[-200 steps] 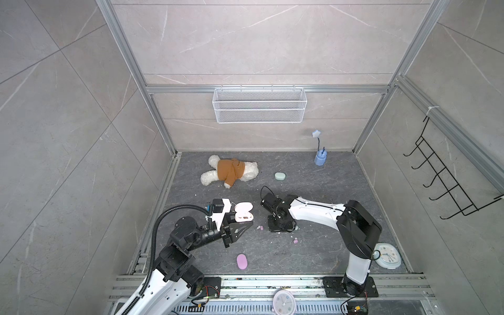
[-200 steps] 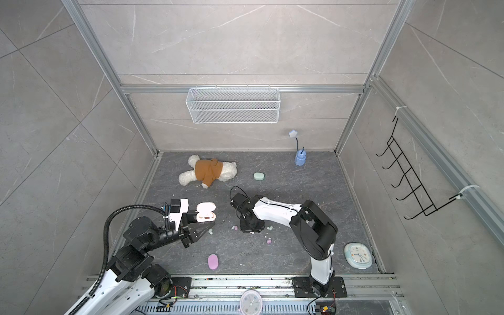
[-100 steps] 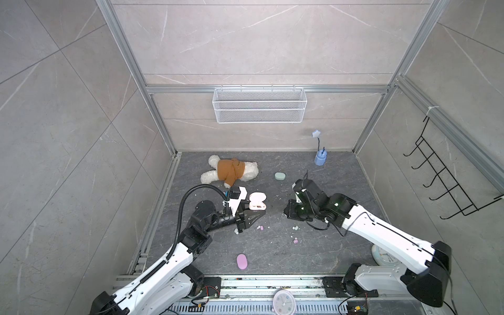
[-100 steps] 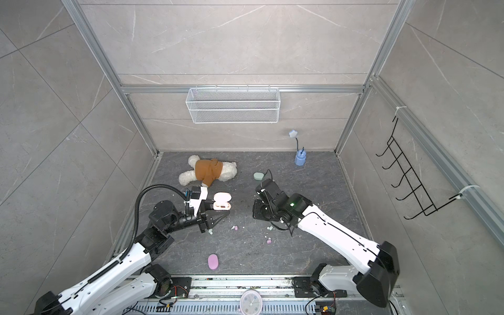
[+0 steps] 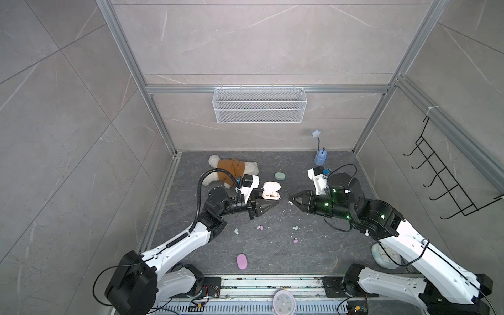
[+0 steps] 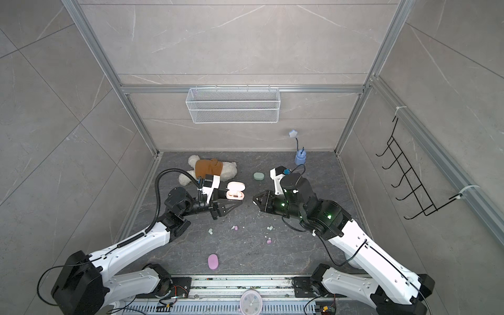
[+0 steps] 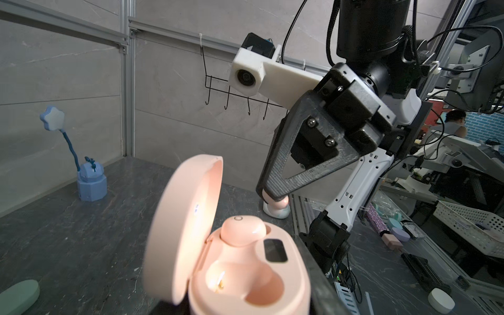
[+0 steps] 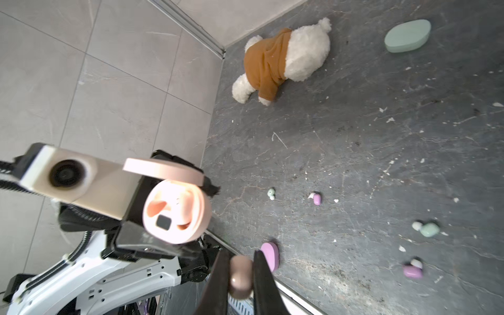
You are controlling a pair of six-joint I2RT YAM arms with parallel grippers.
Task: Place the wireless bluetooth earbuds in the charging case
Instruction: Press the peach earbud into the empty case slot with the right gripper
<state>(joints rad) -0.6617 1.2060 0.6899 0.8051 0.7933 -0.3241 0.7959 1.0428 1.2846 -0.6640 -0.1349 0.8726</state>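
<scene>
My left gripper (image 5: 273, 203) is shut on the open peach-pink charging case (image 5: 271, 191), holding it above the floor with the lid up. One peach earbud (image 7: 242, 230) sits in a socket of the case (image 7: 245, 272); the other socket is bare. My right gripper (image 5: 291, 200) faces the case from the right, a short gap away, and is shut on a second peach-pink earbud (image 8: 240, 276), which also peeks out under its fingertips (image 7: 276, 208). Loose mint earbuds (image 5: 236, 231) (image 5: 294, 227) and lilac earbuds (image 5: 261, 227) (image 5: 295, 240) lie on the floor below.
A closed lilac case (image 5: 242, 261) lies near the front rail, a closed mint case (image 5: 280, 176) behind the grippers. A teddy bear (image 5: 231, 170) lies back left, a blue star lamp (image 5: 319, 158) stands back right, and a clock (image 5: 384, 255) lies under the right arm. White specks litter the floor.
The right gripper has lifted off the floor with the earbud and now points at the case. The left gripper has carried the open case rightward and further back.
</scene>
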